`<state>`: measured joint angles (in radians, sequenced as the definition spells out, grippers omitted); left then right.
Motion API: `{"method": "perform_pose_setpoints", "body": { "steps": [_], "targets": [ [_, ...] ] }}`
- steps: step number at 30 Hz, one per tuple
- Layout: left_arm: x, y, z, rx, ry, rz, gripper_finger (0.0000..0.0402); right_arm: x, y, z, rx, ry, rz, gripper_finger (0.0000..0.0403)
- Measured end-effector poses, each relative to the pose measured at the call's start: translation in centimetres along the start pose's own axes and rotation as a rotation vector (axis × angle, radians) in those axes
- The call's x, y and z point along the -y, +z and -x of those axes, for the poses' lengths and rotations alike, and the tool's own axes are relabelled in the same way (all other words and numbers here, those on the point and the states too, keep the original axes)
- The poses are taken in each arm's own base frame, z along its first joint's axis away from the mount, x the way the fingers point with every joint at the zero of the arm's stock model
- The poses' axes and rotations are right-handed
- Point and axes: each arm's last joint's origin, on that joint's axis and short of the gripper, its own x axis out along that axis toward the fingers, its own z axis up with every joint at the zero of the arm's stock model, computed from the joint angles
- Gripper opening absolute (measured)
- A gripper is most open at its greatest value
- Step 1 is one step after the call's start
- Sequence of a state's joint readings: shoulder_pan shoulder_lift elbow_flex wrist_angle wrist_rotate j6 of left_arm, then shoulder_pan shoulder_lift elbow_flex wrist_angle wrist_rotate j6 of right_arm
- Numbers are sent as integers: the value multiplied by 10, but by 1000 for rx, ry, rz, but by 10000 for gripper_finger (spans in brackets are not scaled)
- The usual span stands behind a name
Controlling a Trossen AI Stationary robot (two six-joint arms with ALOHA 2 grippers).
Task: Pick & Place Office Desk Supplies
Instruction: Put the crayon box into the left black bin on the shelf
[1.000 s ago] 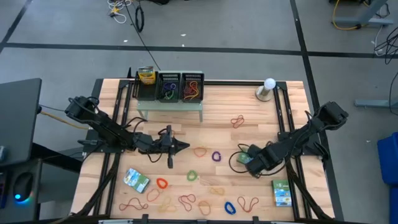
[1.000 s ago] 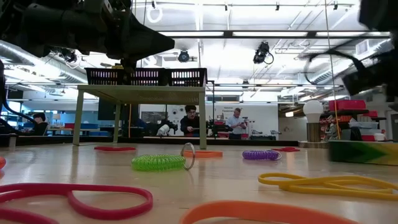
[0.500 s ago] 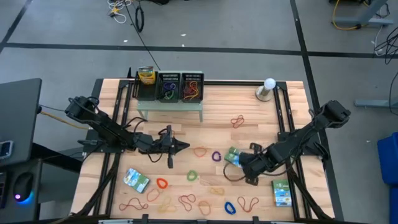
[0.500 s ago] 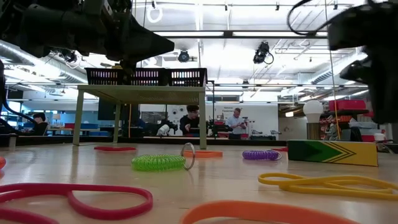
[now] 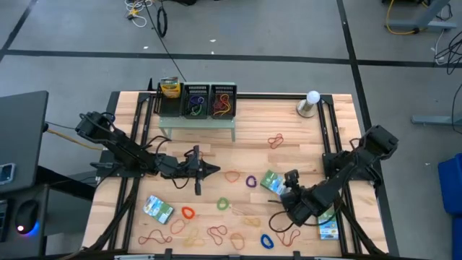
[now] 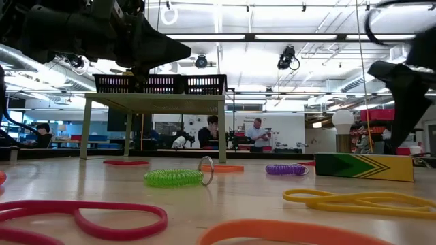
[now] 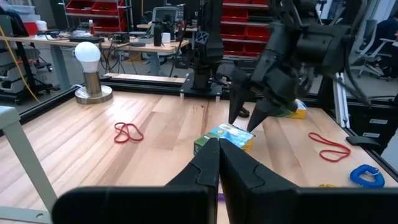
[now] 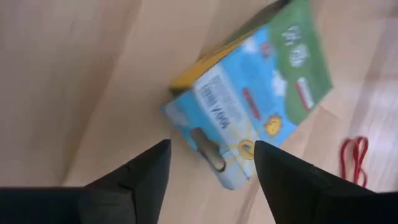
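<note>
- two arms work over the desk [image 5: 289,123]; the right end effector [image 5: 291,189] hovers with fingers spread and empty, just at 5 o'clock of a packet [image 5: 271,181] lying flat on the wood.
- left end effector [image 5: 209,170] sits mid-desk, fingers pressed together, holding nothing.
- second packet [image 5: 157,209] lies at 7 o'clock of the left end effector; a third packet [image 5: 328,224] lies at 4 o'clock of the right one.
- rubber bands are scattered along the near side: a red band [image 5: 188,213], a green band [image 5: 222,205], a purple band [image 5: 251,182], a blue band [image 5: 266,240].
- mesh trays [image 5: 209,101] stand on a shelf [image 5: 198,124] at 12 o'clock.
</note>
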<state>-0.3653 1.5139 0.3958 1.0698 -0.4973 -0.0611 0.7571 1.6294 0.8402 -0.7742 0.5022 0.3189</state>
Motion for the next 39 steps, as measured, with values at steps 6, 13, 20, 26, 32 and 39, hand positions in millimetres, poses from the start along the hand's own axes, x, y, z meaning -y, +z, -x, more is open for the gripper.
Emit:
{"method": "perform_pose_setpoints", "body": {
  "steps": [6,13,20,26,32,39],
  "targets": [
    [0,0,0,-1,0,-2,11,-9,-1,-17,-41,-127,170,239],
    [0,0,0,-1,0,-2,11,-12,2,-22,-6,-195,153,168],
    [0,0,0,-1,0,-2,11,-14,11,-15,42,-183,80,47],
    [0,0,0,-3,1,-3,11,-12,26,-3,80,-166,42,7],
    [0,0,0,-3,0,-3,11,-6,44,11,117,-154,-1,20],
    [0,0,0,-3,1,-3,11,10,69,31,128,-67,-65,7]
  ]
}}
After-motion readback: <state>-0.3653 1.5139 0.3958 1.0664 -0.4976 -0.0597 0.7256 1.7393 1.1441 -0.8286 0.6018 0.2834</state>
